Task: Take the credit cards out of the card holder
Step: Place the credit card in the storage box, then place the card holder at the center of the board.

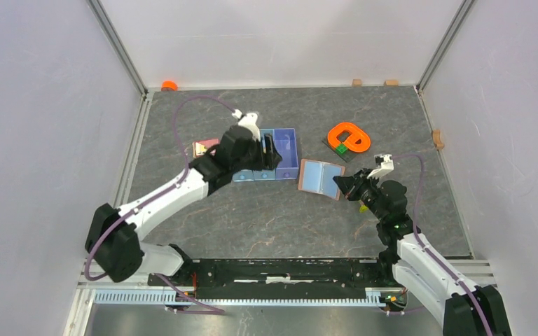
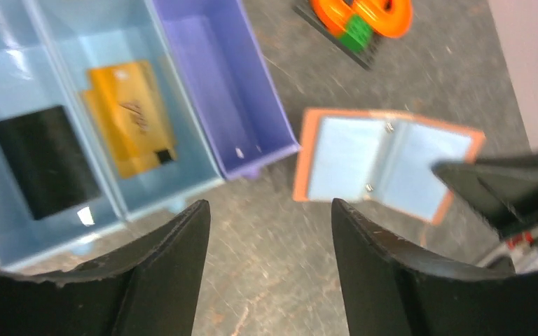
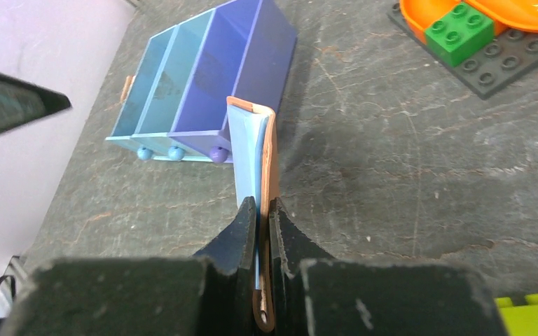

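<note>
The card holder (image 1: 320, 178) is held open above the table, salmon-brown outside with grey-blue pockets (image 2: 385, 157). My right gripper (image 3: 263, 203) is shut on its near edge, and the wallet (image 3: 256, 140) stretches away from the fingers. The right gripper (image 1: 341, 183) sits at the holder's right side. The black credit card (image 2: 45, 161) and the golden credit card (image 2: 132, 115) each lie in a light-blue compartment of the tray (image 2: 210, 77). My left gripper (image 2: 270, 203) hangs open with nothing between its fingers, over the tray (image 1: 288, 150). It shows above the tray (image 1: 270, 150).
An orange ring toy (image 1: 348, 138) with a green brick (image 3: 459, 28) sits on a dark baseplate behind the holder. A pink block (image 1: 203, 148) lies left of the tray. Small wooden blocks (image 1: 356, 82) and an orange piece (image 1: 169, 85) rest along the back wall.
</note>
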Controlling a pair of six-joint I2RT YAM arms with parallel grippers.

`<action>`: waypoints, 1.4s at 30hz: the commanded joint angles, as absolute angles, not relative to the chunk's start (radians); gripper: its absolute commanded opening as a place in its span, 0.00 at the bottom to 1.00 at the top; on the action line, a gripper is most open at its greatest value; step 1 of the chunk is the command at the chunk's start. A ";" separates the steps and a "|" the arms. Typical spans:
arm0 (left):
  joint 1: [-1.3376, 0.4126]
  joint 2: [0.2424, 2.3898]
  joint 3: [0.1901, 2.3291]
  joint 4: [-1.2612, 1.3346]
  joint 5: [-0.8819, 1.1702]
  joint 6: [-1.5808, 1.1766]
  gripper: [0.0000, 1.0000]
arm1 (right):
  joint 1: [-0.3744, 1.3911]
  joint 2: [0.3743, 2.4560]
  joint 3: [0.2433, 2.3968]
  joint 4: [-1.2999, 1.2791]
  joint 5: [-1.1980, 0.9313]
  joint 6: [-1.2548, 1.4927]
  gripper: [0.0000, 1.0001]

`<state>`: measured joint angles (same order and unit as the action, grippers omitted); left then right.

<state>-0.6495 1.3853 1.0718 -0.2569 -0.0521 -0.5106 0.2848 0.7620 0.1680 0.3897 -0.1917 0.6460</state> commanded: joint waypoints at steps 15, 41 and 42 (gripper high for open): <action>-0.718 1.236 0.666 0.328 0.245 -0.535 0.91 | 0.281 0.824 0.271 0.670 -0.607 0.804 0.00; -0.723 1.455 0.625 0.864 0.641 -0.819 0.02 | 0.520 1.079 0.243 0.973 -0.596 0.860 0.00; -0.723 1.453 0.626 0.845 0.629 -0.816 0.02 | 0.520 1.069 0.245 0.943 -0.585 0.842 0.00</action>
<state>-0.7166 1.4521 0.5823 0.7124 0.5793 -0.7456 0.4904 1.0752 0.2203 0.8902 -0.5449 0.8463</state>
